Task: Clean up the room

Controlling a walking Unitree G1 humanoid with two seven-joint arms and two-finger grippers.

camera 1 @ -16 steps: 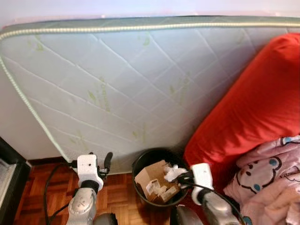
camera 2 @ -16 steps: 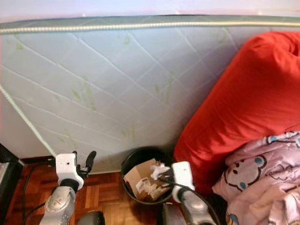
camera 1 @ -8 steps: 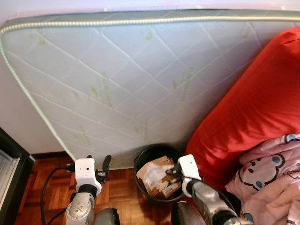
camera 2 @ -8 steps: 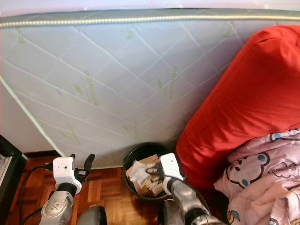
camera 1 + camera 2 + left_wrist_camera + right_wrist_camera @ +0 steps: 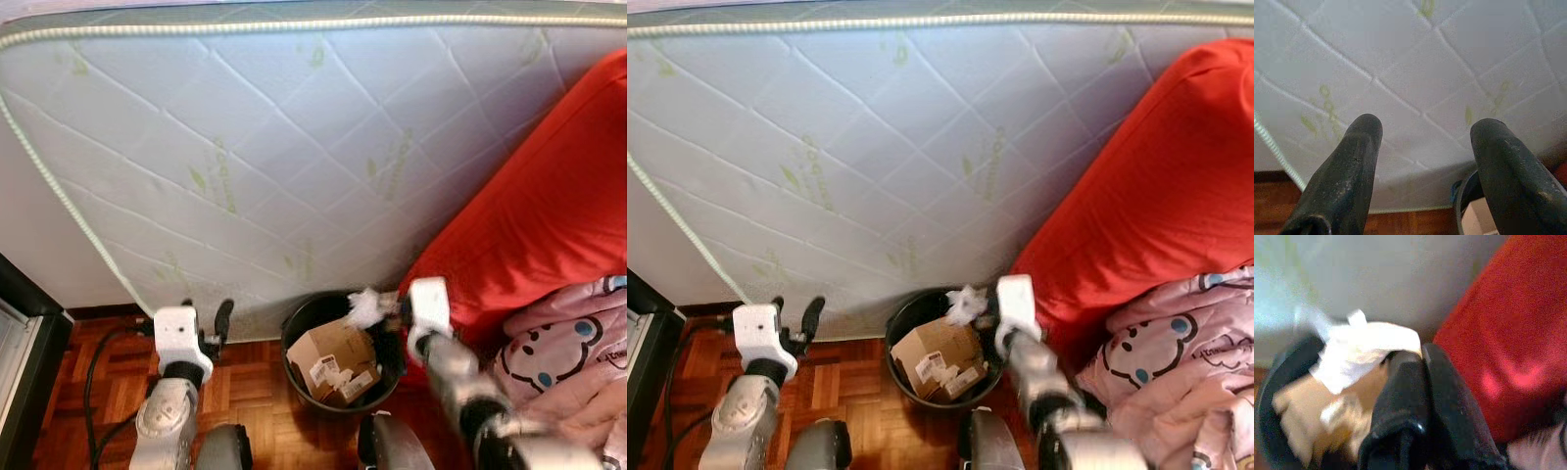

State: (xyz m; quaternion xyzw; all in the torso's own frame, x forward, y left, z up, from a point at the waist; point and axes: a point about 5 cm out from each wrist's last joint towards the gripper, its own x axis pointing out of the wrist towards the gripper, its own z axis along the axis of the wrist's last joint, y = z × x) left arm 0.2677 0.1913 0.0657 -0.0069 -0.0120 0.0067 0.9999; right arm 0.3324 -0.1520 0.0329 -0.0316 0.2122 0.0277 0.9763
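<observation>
A black round bin (image 5: 294,345) stands on the wood floor against the upright mattress, with a cardboard box (image 5: 331,360) and scraps inside. My right gripper (image 5: 389,309) hovers over the bin's far right rim, shut on a crumpled white tissue (image 5: 364,306). The right wrist view shows the tissue (image 5: 1364,348) pinched at the tips of the closed black fingers (image 5: 1409,382), above the bin's rim (image 5: 1276,377). My left gripper (image 5: 214,323) is held left of the bin, open and empty, its fingers (image 5: 1359,147) facing the mattress.
A white quilted mattress (image 5: 294,147) leans on the wall behind the bin. A big red cushion (image 5: 549,196) and a pink printed blanket (image 5: 563,357) crowd the right side. A dark cabinet edge (image 5: 20,352) and a black cable (image 5: 98,362) lie at left.
My right gripper has moved sideways from over the bin's contents to its far right rim, still holding the tissue. The camera shifted slightly. The left gripper stayed put.
</observation>
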